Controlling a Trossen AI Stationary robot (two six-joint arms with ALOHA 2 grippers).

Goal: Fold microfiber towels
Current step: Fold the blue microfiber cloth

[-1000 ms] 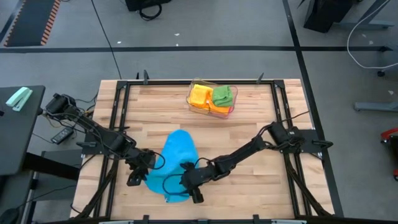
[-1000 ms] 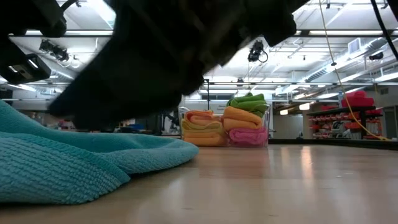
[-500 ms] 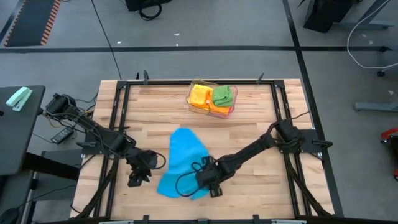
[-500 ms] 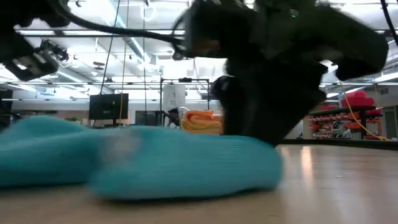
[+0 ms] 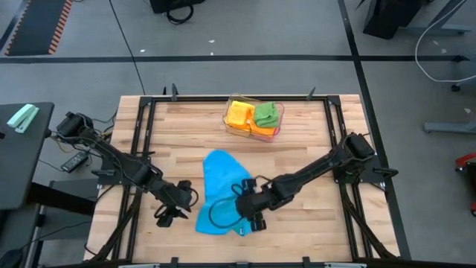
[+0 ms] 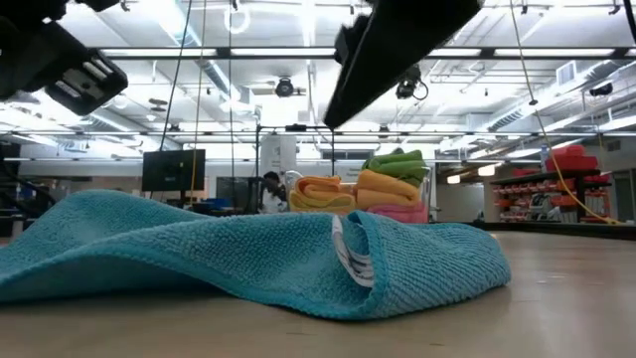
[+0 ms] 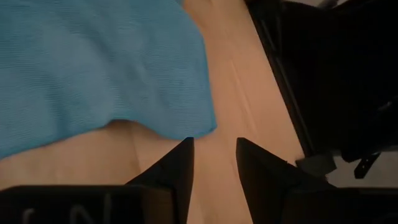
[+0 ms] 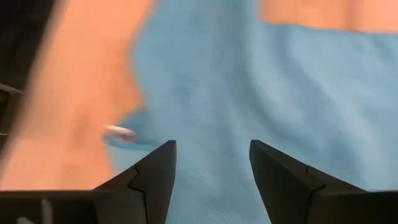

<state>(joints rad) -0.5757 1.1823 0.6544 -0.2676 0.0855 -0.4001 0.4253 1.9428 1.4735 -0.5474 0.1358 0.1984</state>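
presently the blue towel (image 5: 218,192) lies loosely rumpled on the near middle of the wooden table (image 5: 297,149), one edge turned over with its white tag (image 6: 353,254) showing. my right gripper (image 5: 249,212) hangs over the towel's near right part, jaws parted and holding nothing. my left gripper (image 5: 172,214) sits just beside the towel's left edge, jaws narrowly apart and empty. the other folded towels (image 5: 254,117) sit in the clear tray (image 5: 232,128) at the far edge. i judge the step as spreading before the fold; next calls for taking two corners and drawing the cloth flat.
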